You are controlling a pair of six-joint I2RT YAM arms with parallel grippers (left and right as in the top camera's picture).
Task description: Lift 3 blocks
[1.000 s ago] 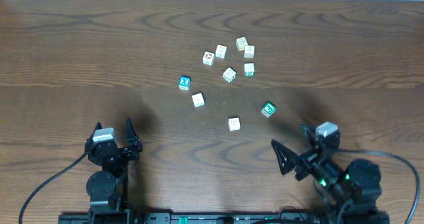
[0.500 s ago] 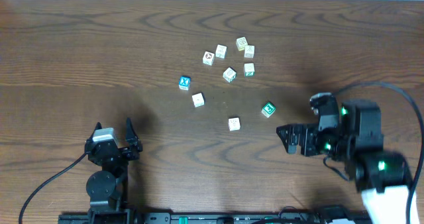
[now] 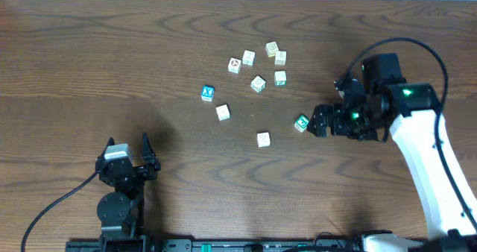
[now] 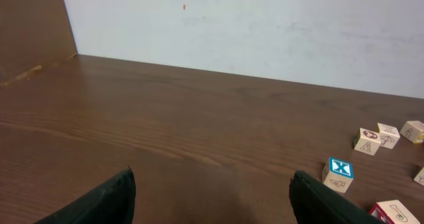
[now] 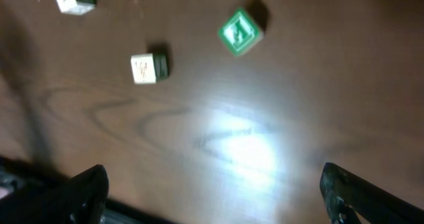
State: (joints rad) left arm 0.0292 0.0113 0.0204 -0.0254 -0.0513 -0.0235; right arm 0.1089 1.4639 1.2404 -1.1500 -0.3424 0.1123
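- Your right gripper [image 3: 317, 121] had its fingers wide apart just beside the small green-faced wooden cube [image 3: 301, 122], likely so they could fit round it.
- The plain cream wooden cube [image 3: 263, 139] lay near on the table. The cream cube with a green mark [image 3: 280, 78] sat farther off.
- Your left gripper [image 3: 128, 145] sat well apart, fingers apart, holding nothing.
- The blue-faced cube [image 4: 340, 169] showed a white "X"; other marks were too small to read.

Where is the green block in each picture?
Overhead: the green block sits right of the middle, just left of the right claw.
Left wrist: not in it.
Right wrist: near the top, a little right of the middle.
Landmark: the plain cream block lies close by in both views that show it.
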